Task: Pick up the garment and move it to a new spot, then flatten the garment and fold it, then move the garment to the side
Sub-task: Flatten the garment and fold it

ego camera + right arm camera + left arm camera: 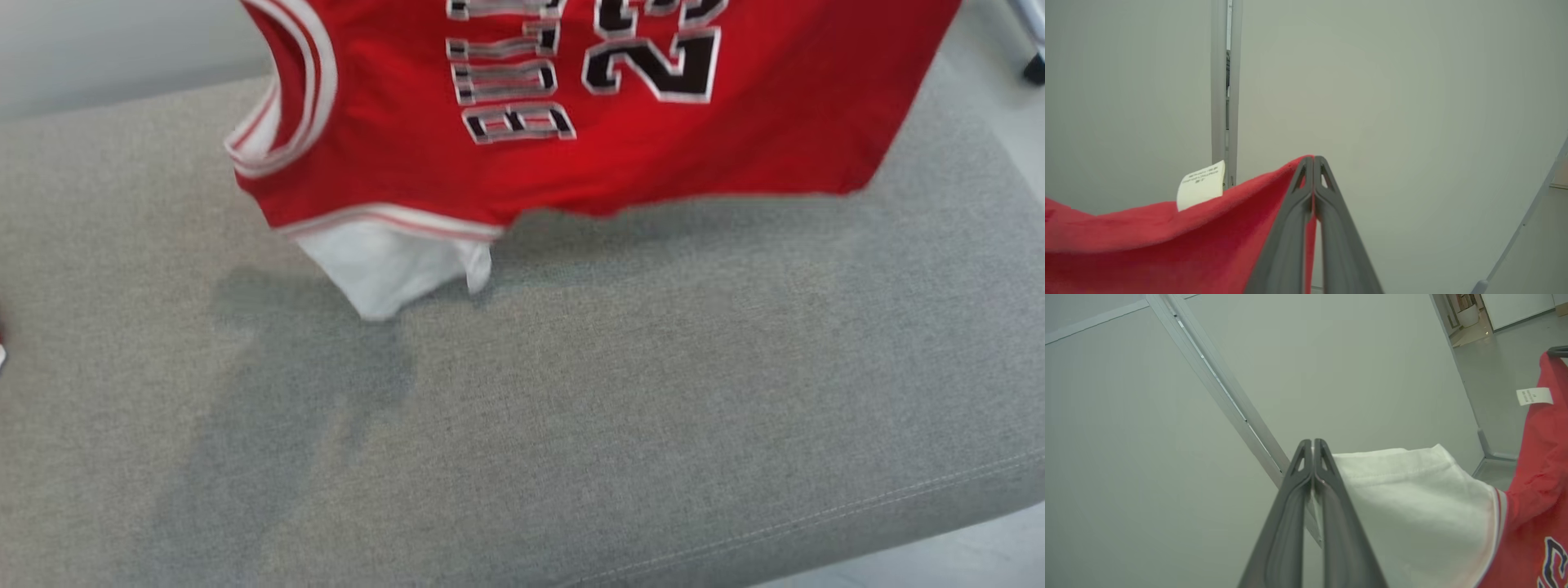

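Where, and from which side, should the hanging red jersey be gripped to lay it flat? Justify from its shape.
Probably its two outer edges, one gripper from each side. The left gripper pinches the white panel, the right gripper the red edge beside the label; so held, the jersey hangs spread wide above the cushion.

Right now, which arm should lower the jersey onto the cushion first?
Left, probably: in the head view the jersey sags lowest on that side, white flap nearest the cushion. Both jaws are shut on it.
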